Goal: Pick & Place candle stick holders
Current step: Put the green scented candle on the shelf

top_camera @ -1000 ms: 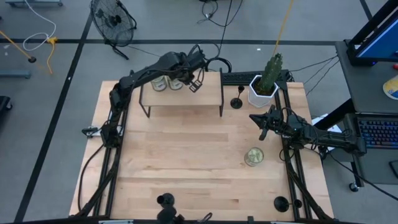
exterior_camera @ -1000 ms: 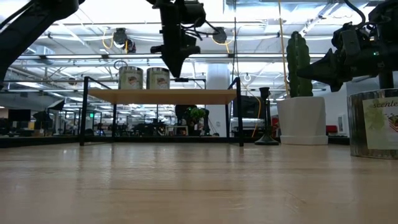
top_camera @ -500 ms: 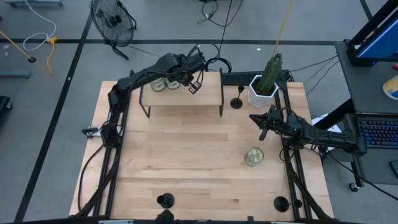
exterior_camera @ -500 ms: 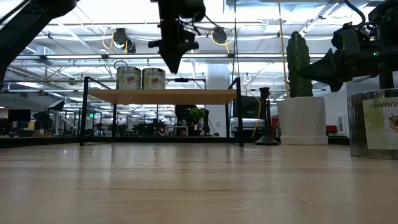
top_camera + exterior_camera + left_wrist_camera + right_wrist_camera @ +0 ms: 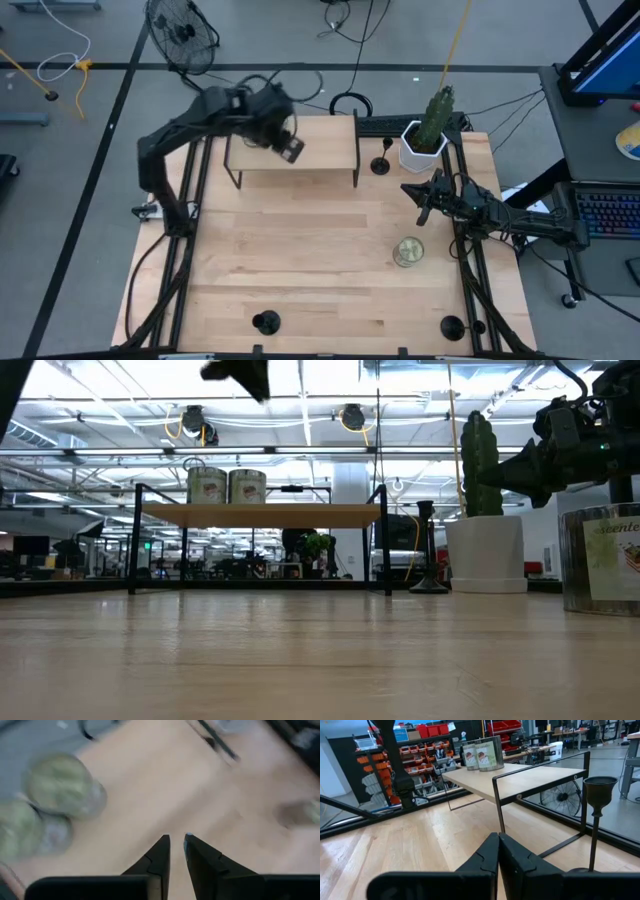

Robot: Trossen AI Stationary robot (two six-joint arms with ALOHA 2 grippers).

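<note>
- Your left pincer hangs above the small shelf at the bench's 12 o'clock side, fingers nearly together and empty.
- Two jars stand on that shelf.
- Your right pincer waits at 3 o'clock, shut and empty.
- One candle stick holder stands beside the white cactus pot; two more sit at the 6 o'clock edge.

High view: straight down on my whole tabletop, shelf at far edge.
Low view: level across tabletop toward shelf.
Left wrist: close above shelf.
Right wrist: faces shelf from beside it.
Shared: shelf.
</note>
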